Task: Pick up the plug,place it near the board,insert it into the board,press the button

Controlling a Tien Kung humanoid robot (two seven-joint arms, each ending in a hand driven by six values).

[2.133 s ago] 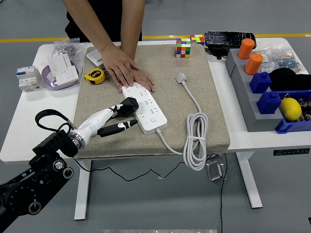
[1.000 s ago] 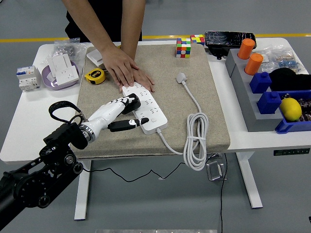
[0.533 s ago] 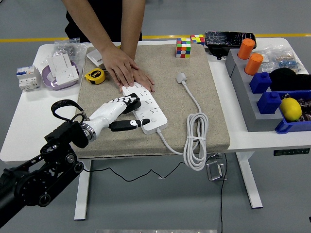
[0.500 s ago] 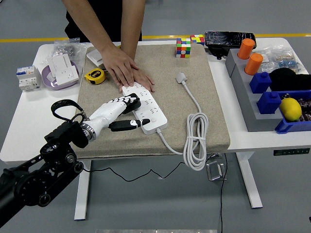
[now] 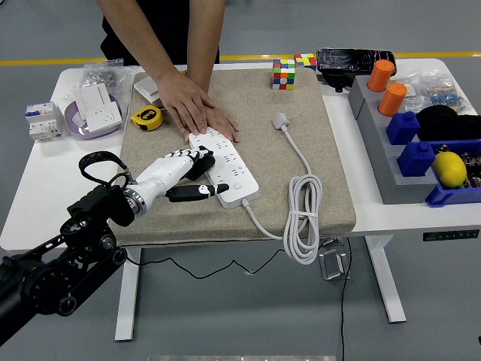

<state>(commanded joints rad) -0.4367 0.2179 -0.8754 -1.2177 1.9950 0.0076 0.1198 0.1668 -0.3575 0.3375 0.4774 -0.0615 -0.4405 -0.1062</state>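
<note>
You see a grey floor (image 5: 60,30) filling the frame's edges, a yellow line (image 5: 45,62) crossing it along the top. The white table (image 5: 34,195) spans the middle on white legs (image 5: 385,280), under even light.

White board (image 5: 225,167) lying diagonally on a beige mat (image 5: 248,120). Left hand (image 5: 174,175) at the board's left edge, fingers curled over the black plug (image 5: 201,162) seated on it, thumb lying along the board's near side. A person's hands (image 5: 197,111) press flat on the board's far end. Right of the board: white cable (image 5: 303,218), coiled. Left of it: yellow tape measure (image 5: 146,117).
</note>
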